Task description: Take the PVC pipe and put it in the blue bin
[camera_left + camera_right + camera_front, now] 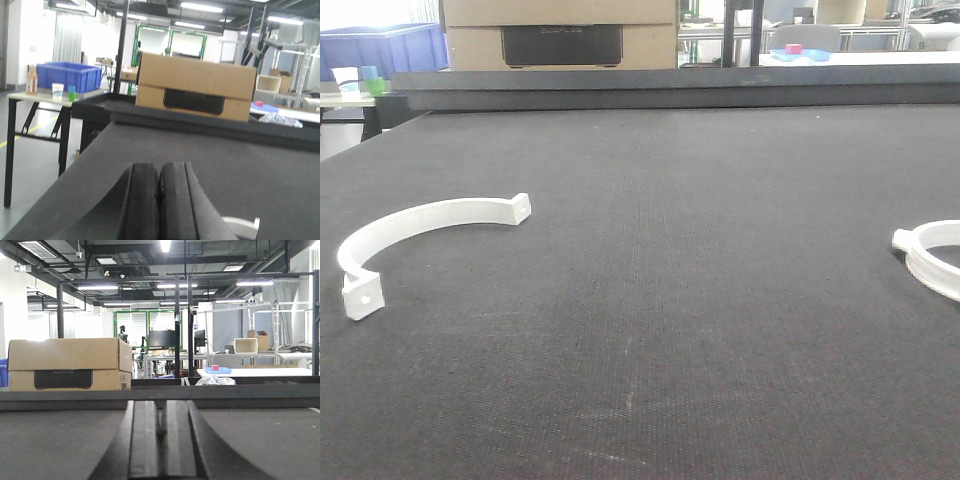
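In the front view, a dark felt-covered table (660,330) fills most of the scene. A white PVC half-ring (420,225) lies flat on it at the left, its open side towards the camera and a drilled tab at each end. Well apart from it, a second white PVC piece (932,258) lies at the right edge, cut off by the frame. Beyond the far rim stands a cardboard box (560,28) with a dark handle slot. The blue bin (382,45) sits at the far left off the table, and only its outer wall shows, so its inside cannot be seen. At the far right a shallow blue tray (802,55) holds a small red block (793,48). In the left wrist view, the left gripper (159,172) has its two black pads pressed flat together, gripping nothing, well above the table. A white PVC fragment (241,226) peeks in at the bottom edge just right of the pads, and which piece it belongs to cannot be told. The blue bin stands on a side table (20,97) beside a bottle (32,80), a white cup (58,91) and a green cup (72,93); its contents are hidden behind the wall. In the right wrist view, the right gripper (162,410) has its pads drawn in with only a thin dark seam between them, holding nothing. It faces the cardboard box, with the blue tray and its red block behind on a white bench.
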Controlling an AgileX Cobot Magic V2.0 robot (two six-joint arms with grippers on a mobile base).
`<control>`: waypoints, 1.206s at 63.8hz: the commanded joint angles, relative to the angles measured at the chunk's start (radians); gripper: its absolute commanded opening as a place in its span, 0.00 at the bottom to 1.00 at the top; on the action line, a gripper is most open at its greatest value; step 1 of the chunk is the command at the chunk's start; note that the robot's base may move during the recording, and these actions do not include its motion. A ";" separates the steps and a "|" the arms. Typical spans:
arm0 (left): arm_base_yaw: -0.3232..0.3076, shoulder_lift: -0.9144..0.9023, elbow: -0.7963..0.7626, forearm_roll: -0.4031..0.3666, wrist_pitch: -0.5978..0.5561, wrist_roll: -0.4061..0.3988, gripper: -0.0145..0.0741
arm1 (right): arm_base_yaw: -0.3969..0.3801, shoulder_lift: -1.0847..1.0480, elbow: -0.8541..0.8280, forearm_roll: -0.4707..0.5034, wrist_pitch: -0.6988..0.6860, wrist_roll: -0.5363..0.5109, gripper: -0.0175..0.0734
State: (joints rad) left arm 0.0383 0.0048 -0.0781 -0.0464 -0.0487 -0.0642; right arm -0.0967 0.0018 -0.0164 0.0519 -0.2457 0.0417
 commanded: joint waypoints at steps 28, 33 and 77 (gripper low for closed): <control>0.003 0.387 -0.666 0.062 0.502 0.003 0.04 | -0.002 0.236 -0.504 0.013 0.464 0.001 0.01; 0.003 0.506 -0.769 0.062 0.623 0.005 0.04 | -0.002 0.328 -0.585 0.004 0.573 0.001 0.01; -0.092 1.187 -0.931 0.022 1.032 0.012 0.04 | 0.000 0.944 -0.689 0.000 0.806 0.001 0.01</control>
State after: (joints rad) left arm -0.0477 1.1478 -1.0002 0.0000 0.9851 -0.0537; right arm -0.0967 0.9170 -0.6976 0.0626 0.6179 0.0442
